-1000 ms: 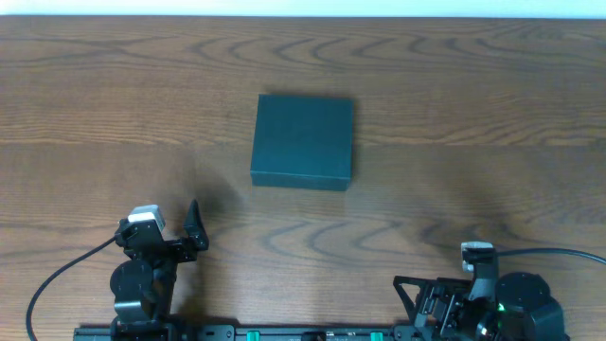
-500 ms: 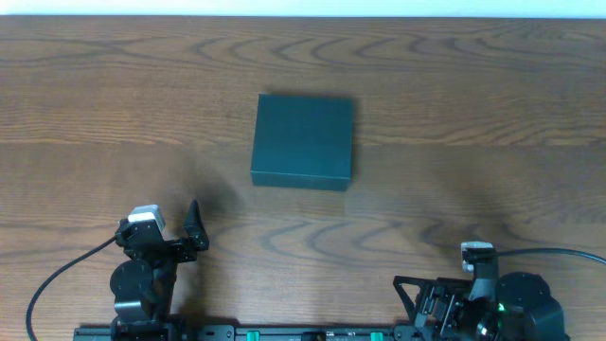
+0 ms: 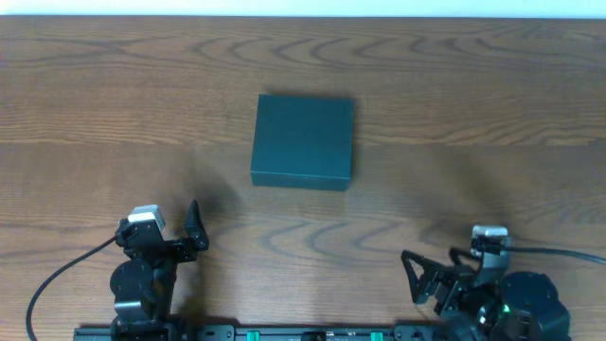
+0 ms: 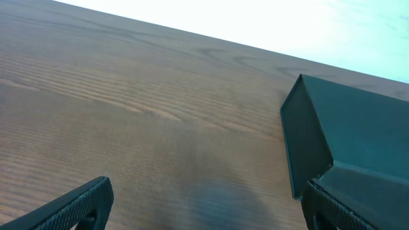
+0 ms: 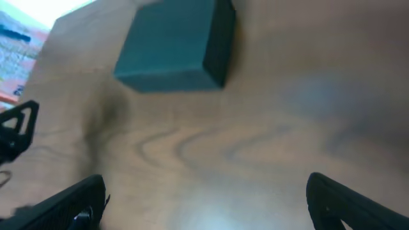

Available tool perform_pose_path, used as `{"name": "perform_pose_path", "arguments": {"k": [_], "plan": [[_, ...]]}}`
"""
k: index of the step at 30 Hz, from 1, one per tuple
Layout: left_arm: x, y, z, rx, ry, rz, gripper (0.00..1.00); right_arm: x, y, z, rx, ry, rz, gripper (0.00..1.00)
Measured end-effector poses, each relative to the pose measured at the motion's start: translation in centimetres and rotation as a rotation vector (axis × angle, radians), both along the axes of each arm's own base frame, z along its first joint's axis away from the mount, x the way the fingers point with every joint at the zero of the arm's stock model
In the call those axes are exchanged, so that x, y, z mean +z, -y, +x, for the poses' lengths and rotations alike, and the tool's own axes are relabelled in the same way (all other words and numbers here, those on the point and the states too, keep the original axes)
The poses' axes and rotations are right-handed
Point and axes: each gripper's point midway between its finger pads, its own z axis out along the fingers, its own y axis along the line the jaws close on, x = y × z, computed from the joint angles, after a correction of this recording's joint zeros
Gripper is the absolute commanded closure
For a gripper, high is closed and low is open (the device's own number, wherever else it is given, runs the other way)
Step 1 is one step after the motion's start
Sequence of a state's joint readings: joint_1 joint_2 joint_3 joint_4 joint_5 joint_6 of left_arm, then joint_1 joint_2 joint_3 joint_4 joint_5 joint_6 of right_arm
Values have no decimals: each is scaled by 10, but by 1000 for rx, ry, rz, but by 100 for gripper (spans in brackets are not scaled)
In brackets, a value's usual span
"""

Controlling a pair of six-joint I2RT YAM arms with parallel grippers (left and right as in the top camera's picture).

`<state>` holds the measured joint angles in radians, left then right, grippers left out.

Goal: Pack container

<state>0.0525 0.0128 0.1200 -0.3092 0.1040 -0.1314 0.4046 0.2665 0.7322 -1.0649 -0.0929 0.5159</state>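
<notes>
The container [image 3: 303,140] is a matte dark teal box lying closed, lid down, on the middle of the wooden table. It also shows at the right of the left wrist view [image 4: 348,137] and at the top of the right wrist view [image 5: 176,45]. My left gripper [image 3: 194,227] sits near the front left edge, open and empty; its fingers spread wide in its wrist view [image 4: 208,204]. My right gripper [image 3: 421,279] sits at the front right, open and empty, fingers wide apart in its wrist view [image 5: 208,198]. No snack packets are in view.
The wooden table [image 3: 473,114] runs to a pale far edge at the top. Cables [image 3: 57,275] trail from both arm bases at the front. The left arm's gripper shows at the left edge of the right wrist view [image 5: 16,128].
My right arm has shifted a little to the right and forward, its gripper lifting off its rest. The left arm and the container have not moved.
</notes>
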Motion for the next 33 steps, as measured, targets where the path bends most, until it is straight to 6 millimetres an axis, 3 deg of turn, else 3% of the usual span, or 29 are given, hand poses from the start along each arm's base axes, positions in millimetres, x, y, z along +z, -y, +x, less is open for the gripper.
{"name": "perform_pose_path", "arguments": {"k": [3, 7, 11, 22, 33], "plan": [[0, 0, 0, 0, 1, 0, 5, -6, -1, 13, 43, 128, -70, 1], [0, 0, 0, 0, 2, 0, 5, -45, -1, 21, 94, 193, -169, 1], [1, 0, 0, 0, 4, 0, 5, -77, -1, 22, 120, 192, -218, 1], [1, 0, 0, 0, 3, 0, 5, -137, -3, 24, 158, 91, -274, 1], [1, 0, 0, 0, 3, 0, 5, -138, -3, 24, 162, 94, -279, 1]]}}
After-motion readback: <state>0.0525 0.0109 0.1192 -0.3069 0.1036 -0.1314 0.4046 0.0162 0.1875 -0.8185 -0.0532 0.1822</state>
